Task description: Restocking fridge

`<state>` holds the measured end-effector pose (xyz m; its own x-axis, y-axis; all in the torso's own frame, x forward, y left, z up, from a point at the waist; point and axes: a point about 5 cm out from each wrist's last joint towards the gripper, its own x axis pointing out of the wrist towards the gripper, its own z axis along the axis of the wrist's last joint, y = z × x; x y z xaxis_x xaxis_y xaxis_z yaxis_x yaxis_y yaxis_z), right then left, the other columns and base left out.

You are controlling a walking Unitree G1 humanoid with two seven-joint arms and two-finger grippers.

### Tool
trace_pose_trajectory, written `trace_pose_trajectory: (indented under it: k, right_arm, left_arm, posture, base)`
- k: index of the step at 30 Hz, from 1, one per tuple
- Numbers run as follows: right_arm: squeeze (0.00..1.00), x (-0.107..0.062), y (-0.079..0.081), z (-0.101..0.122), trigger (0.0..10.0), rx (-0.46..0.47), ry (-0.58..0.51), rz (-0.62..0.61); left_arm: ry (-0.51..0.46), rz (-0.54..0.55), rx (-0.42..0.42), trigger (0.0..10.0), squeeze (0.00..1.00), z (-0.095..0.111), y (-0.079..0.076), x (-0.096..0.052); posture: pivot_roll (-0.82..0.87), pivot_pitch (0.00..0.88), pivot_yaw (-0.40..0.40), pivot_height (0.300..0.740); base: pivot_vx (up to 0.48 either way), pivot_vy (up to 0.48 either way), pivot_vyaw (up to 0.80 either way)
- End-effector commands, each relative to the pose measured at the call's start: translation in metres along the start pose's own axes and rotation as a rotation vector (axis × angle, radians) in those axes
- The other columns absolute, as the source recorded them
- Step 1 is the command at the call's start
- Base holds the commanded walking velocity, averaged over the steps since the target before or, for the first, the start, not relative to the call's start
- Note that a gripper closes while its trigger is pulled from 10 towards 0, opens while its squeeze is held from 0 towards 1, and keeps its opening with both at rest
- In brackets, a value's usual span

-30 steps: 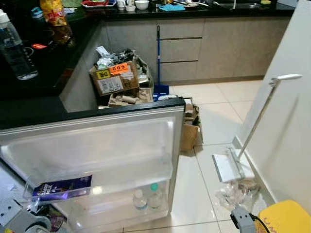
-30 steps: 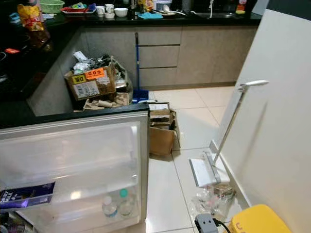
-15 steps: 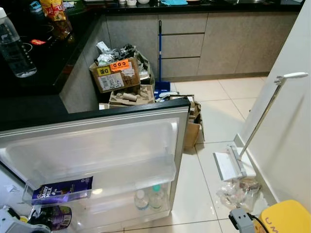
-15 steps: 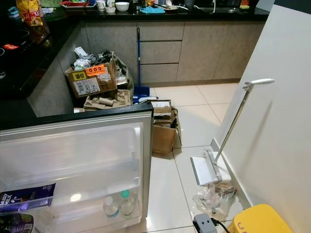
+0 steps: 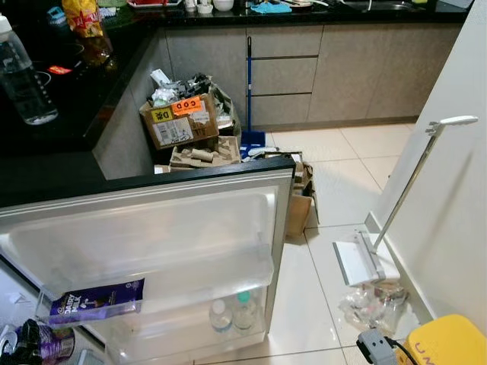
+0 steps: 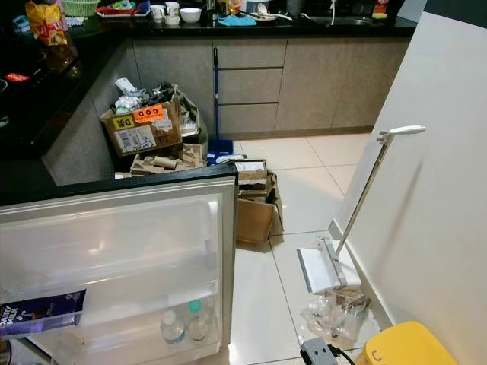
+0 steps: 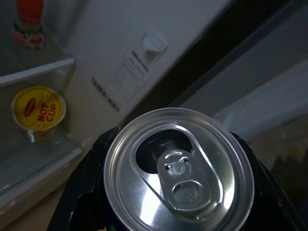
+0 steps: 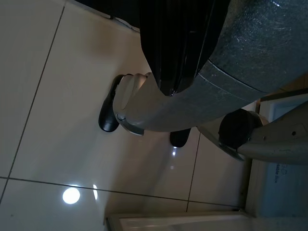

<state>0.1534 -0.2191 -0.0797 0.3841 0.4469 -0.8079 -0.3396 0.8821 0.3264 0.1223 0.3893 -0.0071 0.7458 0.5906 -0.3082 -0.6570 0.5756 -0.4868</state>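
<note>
Down at the lower left corner of the left eye view, the left gripper (image 7: 175,226) was clenched around a purple aluminium drink can (image 5: 47,344) with a silver, already-opened pull-tab top, its black fingers (image 7: 79,192) hugging both sides of the can. The can sat low, just beside and below the open white fridge door (image 5: 152,228), near the door's lower shelves. From the left wrist view, the can top lay in front of the fridge interior, where a yellow-lidded cup of instant noodles (image 7: 38,111) stood on a clear glass shelf (image 7: 33,159) and a red-capped bottle (image 7: 29,21) stood on a shelf beyond.

On the door's middle shelf lay a purple chocolate bar packet (image 5: 97,301), tilted on its side. Two clear plastic water bottles (image 5: 232,312) stood side by side in the bottom door rack. A clear water bottle (image 5: 23,72) stood on the black bench (image 5: 68,129) beyond the door.

The right arm hung idle over the pale floor tiles (image 8: 43,96); whether the right gripper was clenched or released I could not tell.
</note>
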Motion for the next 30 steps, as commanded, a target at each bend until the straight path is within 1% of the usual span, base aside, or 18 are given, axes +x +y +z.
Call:
trace_pose_trajectory:
  k: [1, 3, 4, 7, 8, 9, 10, 11, 12, 13, 15, 17, 19, 22, 25, 26, 29, 30]
  right_arm:
    - [0.0, 0.0, 0.0, -0.001, 10.0, -0.007, 0.007, 0.002]
    - [0.0, 0.0, 0.0, -0.001, 10.0, -0.008, 0.01, 0.004]
    - [0.0, 0.0, 0.001, -0.002, 10.0, -0.009, 0.013, 0.008]
    - [0.0, 0.0, 0.001, -0.003, 10.0, -0.012, 0.018, 0.021]
    - [0.0, -0.001, 0.001, -0.002, 10.0, -0.012, 0.018, 0.023]
    - [0.0, -0.001, 0.001, -0.002, 10.0, -0.012, 0.018, 0.023]
    - [0.0, -0.001, 0.001, -0.002, 10.0, -0.012, 0.018, 0.026]
    - [0.0, -0.001, 0.001, -0.002, 10.0, -0.012, 0.018, 0.026]
    - [0.0, -0.002, 0.0, -0.001, 10.0, -0.011, 0.017, 0.031]
    - [0.0, -0.002, 0.0, -0.001, 10.0, -0.01, 0.017, 0.034]
    - [0.0, -0.002, 0.0, -0.001, 10.0, -0.011, 0.02, 0.039]
    - [0.0, -0.002, 0.0, -0.001, 10.0, -0.011, 0.021, 0.041]
    - [0.0, -0.002, 0.0, -0.001, 10.0, -0.011, 0.021, 0.043]
    - [0.0, -0.002, 0.001, -0.002, 10.0, -0.01, 0.021, 0.044]
    - [0.0, -0.001, 0.002, -0.003, 10.0, -0.009, 0.023, 0.051]
    - [0.0, -0.001, 0.002, -0.003, 10.0, -0.009, 0.023, 0.051]
    - [0.0, -0.001, 0.002, -0.005, 10.0, -0.012, 0.031, 0.052]
    - [0.0, -0.001, 0.002, -0.005, 10.0, -0.012, 0.031, 0.052]
  left_arm:
    - [0.005, 0.016, 0.043, 10.0, 0.0, 0.006, 0.005, -0.001]
    - [-0.019, 0.021, 0.041, 10.0, 0.0, 0.012, 0.009, -0.001]
    - [-0.059, 0.008, 0.016, 10.0, 0.0, 0.02, 0.01, -0.001]
    - [-0.182, -0.097, -0.06, 10.0, 0.0, 0.044, 0.004, 0.004]
    - [-0.209, -0.16, -0.071, 10.0, 0.0, 0.051, -0.001, 0.006]
    - [-0.209, -0.16, -0.071, 10.0, 0.0, 0.051, -0.001, 0.006]
    - [-0.23, -0.251, -0.077, 10.0, 0.0, 0.058, -0.008, 0.009]
    - [-0.23, -0.251, -0.077, 10.0, 0.0, 0.058, -0.008, 0.009]
    - [-0.254, -0.404, -0.072, 10.0, 0.0, 0.068, -0.021, 0.011]
    - [-0.268, -0.508, -0.063, 10.0, 0.0, 0.075, -0.03, 0.012]
    - [-0.278, -0.617, -0.057, 10.0, 0.0, 0.081, -0.041, 0.013]
    - [-0.277, -0.634, -0.06, 10.0, 0.0, 0.082, -0.043, 0.013]
    - [-0.244, -0.685, -0.091, 10.0, 0.0, 0.073, -0.046, 0.012]
    - [-0.229, -0.703, -0.108, 10.0, 0.0, 0.069, -0.047, 0.011]
    - [-0.239, -0.724, -0.237, 10.0, 0.0, 0.059, -0.04, 0.004]
    - [-0.239, -0.724, -0.237, 10.0, 0.0, 0.059, -0.04, 0.004]
    - [-0.248, -0.739, -0.315, 10.0, 0.0, 0.056, -0.038, 0.001]
    - [-0.248, -0.739, -0.315, 10.0, 0.0, 0.056, -0.038, 0.001]
  posture:
    - [-0.08, 0.0, -0.003, 0.74]
    - [-0.08, 0.0, -0.006, 0.74]
    - [-0.08, 0.0, -0.006, 0.74]
    - [-0.08, 0.0, -0.01, 0.74]
    - [-0.08, 0.0, -0.011, 0.74]
    - [-0.08, 0.0, -0.011, 0.74]
    - [-0.08, 0.0, -0.011, 0.74]
    - [-0.08, 0.0, -0.011, 0.74]
    - [-0.08, 0.0, -0.013, 0.74]
    - [-0.08, 0.0, -0.013, 0.74]
    - [-0.08, 0.0, -0.015, 0.74]
    - [-0.08, 0.0, -0.015, 0.74]
    - [-0.07, 0.0, -0.013, 0.74]
    - [-0.07, 0.0, -0.013, 0.74]
    - [-0.08, 0.0, -0.011, 0.74]
    - [-0.08, 0.0, -0.011, 0.74]
    - [-0.08, 0.0, -0.011, 0.74]
    - [-0.08, 0.0, -0.011, 0.74]
  base:
    - [0.0, 0.0, 0.0]
    - [0.0, 0.0, 0.0]
    - [0.0, 0.0, 0.0]
    - [0.0, 0.0, 0.0]
    - [0.0, 0.0, 0.0]
    - [0.0, 0.0, 0.0]
    - [0.0, 0.0, 0.0]
    - [0.0, 0.0, 0.0]
    - [0.0, 0.0, 0.0]
    - [0.0, 0.0, 0.0]
    - [0.0, 0.0, 0.0]
    - [0.0, 0.0, 0.0]
    - [0.0, 0.0, 0.0]
    - [0.0, 0.0, 0.0]
    - [0.0, 0.0, 0.0]
    - [0.0, 0.0, 0.0]
    - [0.0, 0.0, 0.0]
    - [0.0, 0.0, 0.0]
